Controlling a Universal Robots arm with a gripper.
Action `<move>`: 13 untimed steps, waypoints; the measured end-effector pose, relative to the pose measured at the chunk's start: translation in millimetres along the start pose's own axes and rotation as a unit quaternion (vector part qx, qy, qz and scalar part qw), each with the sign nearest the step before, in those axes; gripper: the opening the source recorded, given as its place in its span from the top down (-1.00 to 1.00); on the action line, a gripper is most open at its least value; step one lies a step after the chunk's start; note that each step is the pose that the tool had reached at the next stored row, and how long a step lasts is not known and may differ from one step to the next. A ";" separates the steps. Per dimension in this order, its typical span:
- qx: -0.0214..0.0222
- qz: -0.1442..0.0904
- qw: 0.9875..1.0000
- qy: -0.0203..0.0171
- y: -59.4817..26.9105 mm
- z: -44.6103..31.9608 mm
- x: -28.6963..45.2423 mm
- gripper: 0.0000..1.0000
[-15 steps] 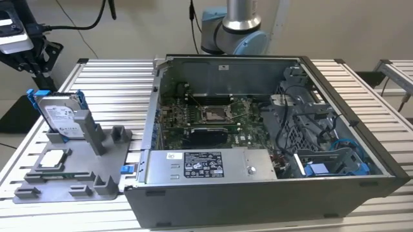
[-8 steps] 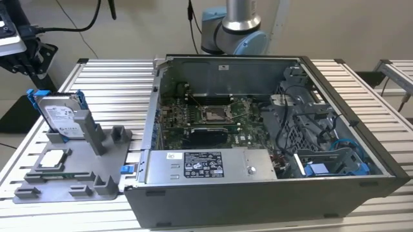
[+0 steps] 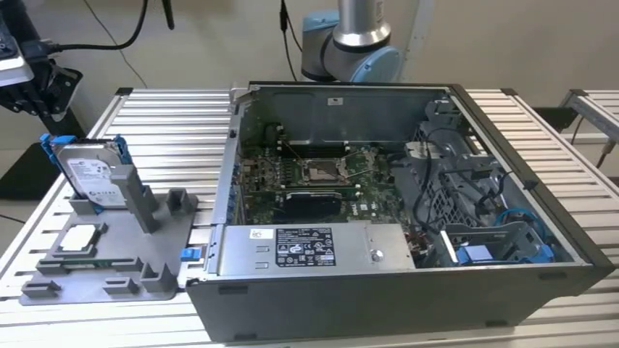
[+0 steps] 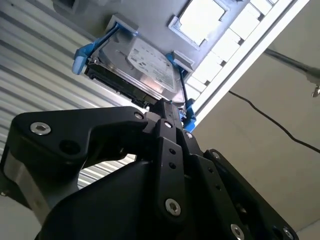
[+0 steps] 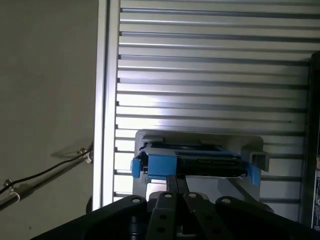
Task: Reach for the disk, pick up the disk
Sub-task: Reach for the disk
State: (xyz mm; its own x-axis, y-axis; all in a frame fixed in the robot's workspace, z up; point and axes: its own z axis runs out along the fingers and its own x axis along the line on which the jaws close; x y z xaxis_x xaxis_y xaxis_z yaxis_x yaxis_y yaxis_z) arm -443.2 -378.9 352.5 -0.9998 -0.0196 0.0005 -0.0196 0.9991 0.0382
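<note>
Open computer case point(image 3: 387, 308) beside a grey holder tray point(image 3: 121, 254).
The tray's rear slot holds the disk point(image 3: 92, 177) upright, a square chip point(image 3: 82, 239) lying flat nearby; the gripper point(image 4: 168, 106), fingers pinched together empty, hovers just short of the disk's edge.

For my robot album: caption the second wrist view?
Black gripper aimed at the blue-railed disk standing in its grey holder.

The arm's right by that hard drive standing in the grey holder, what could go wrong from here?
The end effector looks shut just short of the disk, so it may bump the edge rather than straddle it. The disk stands on edge in the grey holder; a skewed pull could jam its blue rails or drag the holder along.
</note>
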 end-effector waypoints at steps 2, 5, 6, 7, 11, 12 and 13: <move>0.000 0.000 1.000 0.000 0.0 -0.1 0.0 1.00; 0.000 0.000 1.000 0.000 0.0 0.0 0.1 1.00; 0.000 -0.001 1.000 0.000 0.0 0.0 0.1 1.00; 0.000 -0.004 1.000 0.000 0.0 0.0 0.1 1.00; 0.000 -0.032 0.999 0.001 0.0 0.0 0.2 1.00; 0.000 -0.042 0.999 0.002 0.0 0.0 0.2 1.00; 0.000 -0.051 0.999 0.002 0.0 0.0 0.2 1.00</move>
State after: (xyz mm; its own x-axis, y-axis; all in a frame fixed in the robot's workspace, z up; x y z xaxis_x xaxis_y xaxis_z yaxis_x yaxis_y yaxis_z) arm -443.5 -378.9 352.5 -0.9927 -0.1209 0.0005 -0.1207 0.9919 0.0382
